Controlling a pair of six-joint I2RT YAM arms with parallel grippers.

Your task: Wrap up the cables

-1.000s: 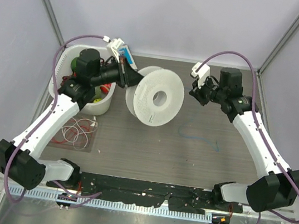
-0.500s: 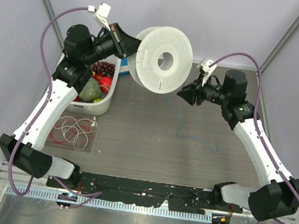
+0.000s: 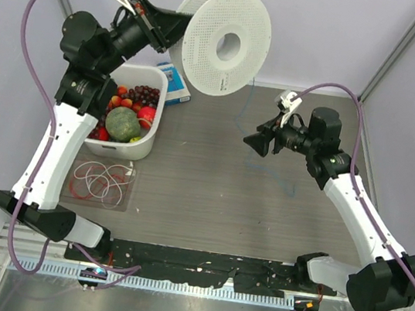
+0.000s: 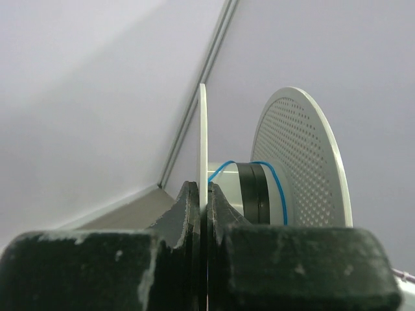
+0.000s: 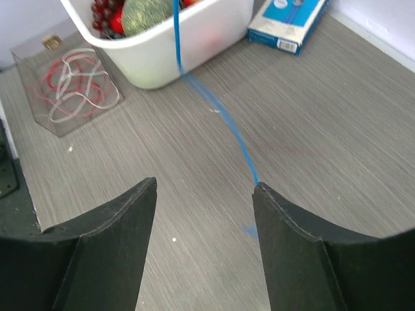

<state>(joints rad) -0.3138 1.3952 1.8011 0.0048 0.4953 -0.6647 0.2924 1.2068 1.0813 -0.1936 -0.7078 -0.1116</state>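
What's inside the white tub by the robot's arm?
The white tub holds dark grapes, red fruit and a big round green fruit lying on top. Whatever sits underneath them at the bottom is covered, so it can't be seen.

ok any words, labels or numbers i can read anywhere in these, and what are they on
No text can be read in any view.
blue box: light and dark print on its top face, too blurred to read.
white spool: only a pattern of small holes, no lettering visible.
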